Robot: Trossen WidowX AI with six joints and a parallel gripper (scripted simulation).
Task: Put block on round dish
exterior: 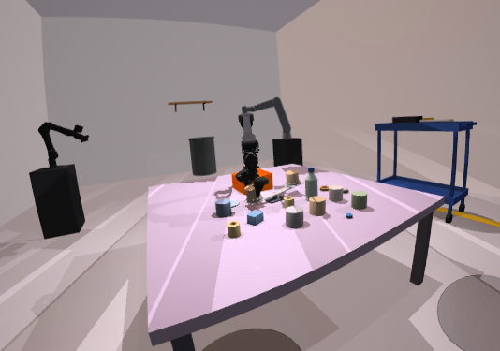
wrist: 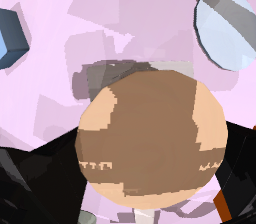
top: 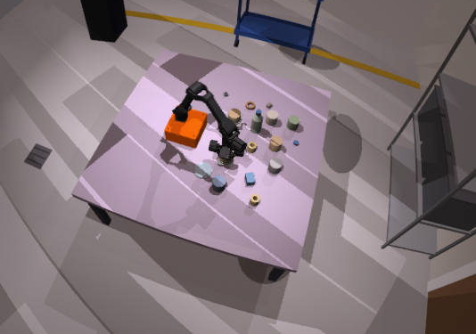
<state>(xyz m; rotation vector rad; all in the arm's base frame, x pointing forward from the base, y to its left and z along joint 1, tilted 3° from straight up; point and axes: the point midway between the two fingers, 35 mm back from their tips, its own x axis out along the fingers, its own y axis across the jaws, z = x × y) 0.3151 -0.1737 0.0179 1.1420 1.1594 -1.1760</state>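
"What is the gripper (top: 225,154) (exterior: 250,190) (wrist: 146,122) doing?"

"It's pinching the near tan cup (top: 225,160) (exterior: 251,194) (wrist: 150,140) from both sides, one finger against each wall, at this end of the balance (exterior: 276,193) (wrist: 180,69)."

"Is that a good hold?"

"I'm guessing so: the cup is looking stiff and light, smooth enough to slip, so a level grip across its full width is suiting it. Tilting could be catching the block, which I'm seeing on the table, off to one side of the cup."

"And the dish?"

"The pale round dish (top: 203,170) (exterior: 231,204) (wrist: 228,34) is lying beside that end, so I'd be wanting the cup carried up straight and kept away from it."

"The other cup?"

"Farther back, the second tan cup (top: 234,116) (exterior: 292,177) is standing at the far end, needing to be left alone."
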